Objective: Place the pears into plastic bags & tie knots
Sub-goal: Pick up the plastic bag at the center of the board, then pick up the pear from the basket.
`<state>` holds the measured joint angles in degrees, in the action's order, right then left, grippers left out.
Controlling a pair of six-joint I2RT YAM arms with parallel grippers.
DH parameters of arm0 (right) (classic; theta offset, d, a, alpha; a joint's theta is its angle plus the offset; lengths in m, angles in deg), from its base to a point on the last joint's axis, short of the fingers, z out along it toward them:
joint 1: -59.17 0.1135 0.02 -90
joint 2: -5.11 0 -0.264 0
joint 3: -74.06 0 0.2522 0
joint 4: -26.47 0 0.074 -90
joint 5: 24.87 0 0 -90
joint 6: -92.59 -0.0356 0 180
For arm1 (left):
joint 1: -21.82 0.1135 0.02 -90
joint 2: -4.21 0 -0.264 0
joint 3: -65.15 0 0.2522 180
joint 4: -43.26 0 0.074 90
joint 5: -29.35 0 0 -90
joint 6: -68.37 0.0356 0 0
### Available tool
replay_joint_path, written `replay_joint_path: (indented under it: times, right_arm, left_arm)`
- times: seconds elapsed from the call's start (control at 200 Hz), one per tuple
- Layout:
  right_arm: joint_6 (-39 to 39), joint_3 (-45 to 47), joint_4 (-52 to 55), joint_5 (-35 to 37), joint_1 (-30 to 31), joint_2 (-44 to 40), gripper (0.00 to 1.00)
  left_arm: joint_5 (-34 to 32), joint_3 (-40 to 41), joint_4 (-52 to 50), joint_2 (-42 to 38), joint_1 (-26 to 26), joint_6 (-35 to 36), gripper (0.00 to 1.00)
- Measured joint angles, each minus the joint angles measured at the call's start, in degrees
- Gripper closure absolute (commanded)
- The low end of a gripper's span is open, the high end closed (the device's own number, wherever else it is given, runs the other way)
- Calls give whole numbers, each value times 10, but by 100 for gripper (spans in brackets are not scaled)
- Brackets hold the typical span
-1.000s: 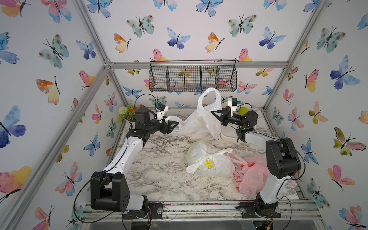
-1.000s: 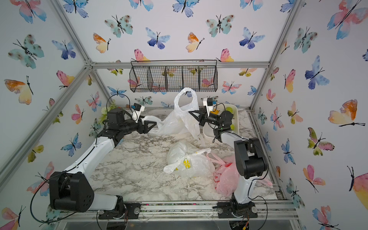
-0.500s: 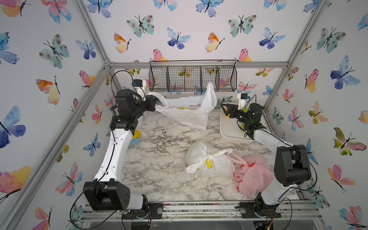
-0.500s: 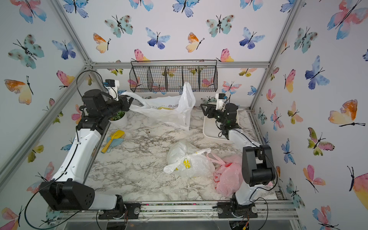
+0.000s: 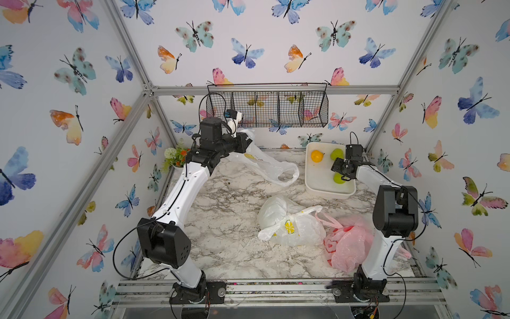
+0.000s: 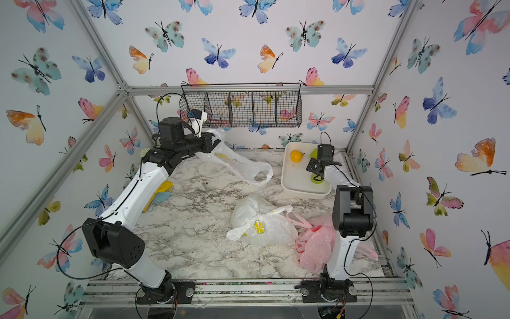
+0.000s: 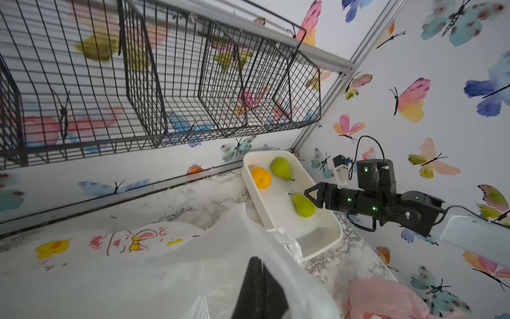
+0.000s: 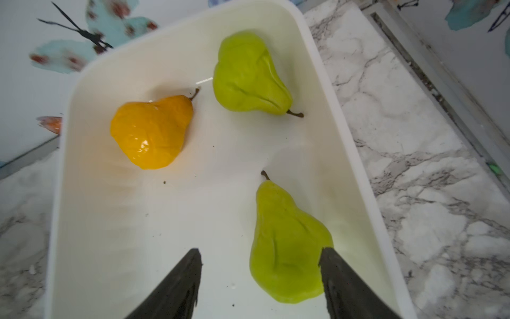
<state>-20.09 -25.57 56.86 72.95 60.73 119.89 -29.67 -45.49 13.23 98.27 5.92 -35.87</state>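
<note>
- Right pincer (image 8: 260, 265) hangs with jaws apart, low over the white tray (image 8: 91, 193); the nearest green pear (image 8: 287, 243) lies partly in the gap, off-centre, close to one finger
- That pear's long axis runs along the pincer's reach, stem pointing away, fat end nearest
- Left pincer (image 5: 246, 141) is clamped on the doodle bag (image 5: 265, 165) across the table (image 5: 220, 221), so the right arm is nearer the fruit
- Tray floor looks smooth; the orange pear (image 8: 151, 132) and second green pear (image 8: 248, 74) lie well apart, leaving room

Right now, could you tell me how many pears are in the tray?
3: orange pear and far green pear at the tray's far end; near green pear under the right gripper.
</note>
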Motion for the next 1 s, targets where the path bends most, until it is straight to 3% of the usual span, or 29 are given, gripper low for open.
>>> replay_joint_path:
  times: [0.145,0.405,0.691,0.816,0.996]
  right_arm:
    - [13,-67,47,28,0,65,28]
    - [18,-105,60,50,0,106,27]
    - [29,-135,58,43,0,134,45]
    - [29,-49,44,-10,-1,63,55]
    - [22,43,24,-119,19,-126,57]
  left_arm:
    - [15,-3,-3,-1,1,-4,99]
    - [35,-3,2,-1,-1,-21,99]
    - [39,-3,1,-1,-3,-28,99]
    - [39,-3,1,-1,-7,-28,99]
    - [39,-18,-5,8,-22,-30,99]
